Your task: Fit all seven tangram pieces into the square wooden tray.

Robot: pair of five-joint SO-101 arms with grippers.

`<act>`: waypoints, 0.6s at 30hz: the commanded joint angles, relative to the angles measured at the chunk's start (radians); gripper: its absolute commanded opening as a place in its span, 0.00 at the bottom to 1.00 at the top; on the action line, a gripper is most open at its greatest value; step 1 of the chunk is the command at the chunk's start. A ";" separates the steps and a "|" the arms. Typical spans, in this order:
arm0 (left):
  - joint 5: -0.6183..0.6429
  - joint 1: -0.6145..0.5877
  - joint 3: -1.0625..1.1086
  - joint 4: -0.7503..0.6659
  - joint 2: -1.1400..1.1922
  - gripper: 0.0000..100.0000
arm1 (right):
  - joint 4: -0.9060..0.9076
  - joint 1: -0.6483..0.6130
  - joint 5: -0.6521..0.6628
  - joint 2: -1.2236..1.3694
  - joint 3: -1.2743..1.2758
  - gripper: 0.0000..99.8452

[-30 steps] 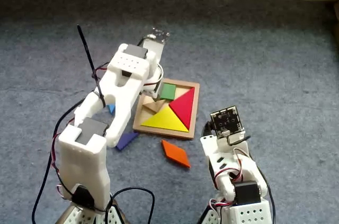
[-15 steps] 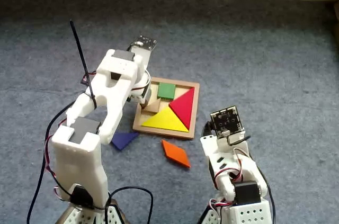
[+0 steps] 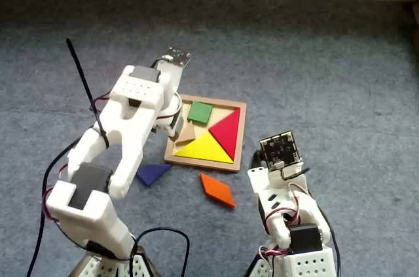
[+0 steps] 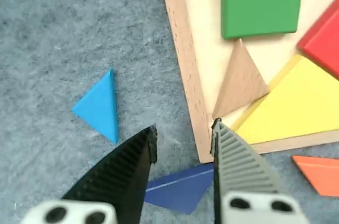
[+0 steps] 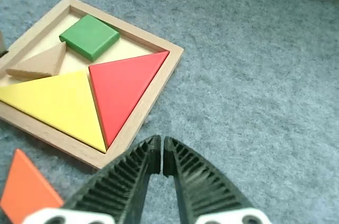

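Four of seven in, three left. Light blue triangle (image 4: 100, 107) lies on carpet (image 3: 340, 93) beside the tray's left rim, with dark blue triangle (image 3: 152, 173) just off the near-left corner. Left gripper (image 4: 184, 127) is released and empty, hovering over that corner. Tray (image 3: 203, 163) holds tan triangle (image 3: 186, 133), green square (image 3: 200, 112) sitting askew, yellow triangle (image 3: 203, 148) and red triangle (image 3: 227, 129). Bare tray bottom shows only around green and tan, so it's probably a tight fit. Orange parallelogram (image 3: 217, 189) is near the front rim. Right gripper (image 5: 161, 140) is clenched on nothing, off the tray's right side.
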 commanded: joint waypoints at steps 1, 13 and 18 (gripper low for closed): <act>-0.005 0.012 0.050 -0.083 -0.110 0.18 | -0.028 -0.008 0.014 -0.012 0.007 0.03; 0.003 0.128 0.107 -0.301 -0.137 0.19 | -0.028 -0.008 0.014 -0.012 0.007 0.03; 0.003 0.127 0.110 -0.324 -0.131 0.19 | -0.028 -0.008 0.015 -0.012 0.007 0.03</act>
